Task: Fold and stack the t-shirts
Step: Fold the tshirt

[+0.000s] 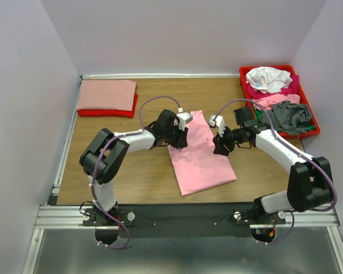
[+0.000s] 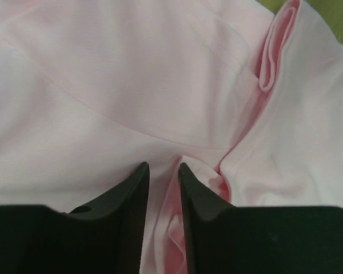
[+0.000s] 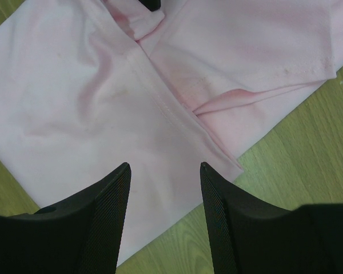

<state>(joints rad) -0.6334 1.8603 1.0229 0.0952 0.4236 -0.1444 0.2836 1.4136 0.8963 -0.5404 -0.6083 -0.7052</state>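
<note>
Jaws: left gripper (image 2: 163,171) nearly closed, opening over the pink t-shirt (image 1: 200,154); right gripper (image 3: 164,171) about half open above its edge, empty

Matt, soft pink cloth of the t-shirt (image 1: 201,155) on a wood-grain table (image 1: 140,174); the right gripper (image 3: 164,165) shows black fingers (image 3: 106,217), finely ribbed, possibly matt plastic.

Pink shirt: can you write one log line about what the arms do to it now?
pink t-shirt: on table, partly folded | left gripper: opening over a fold | right gripper: open above its edge
</note>
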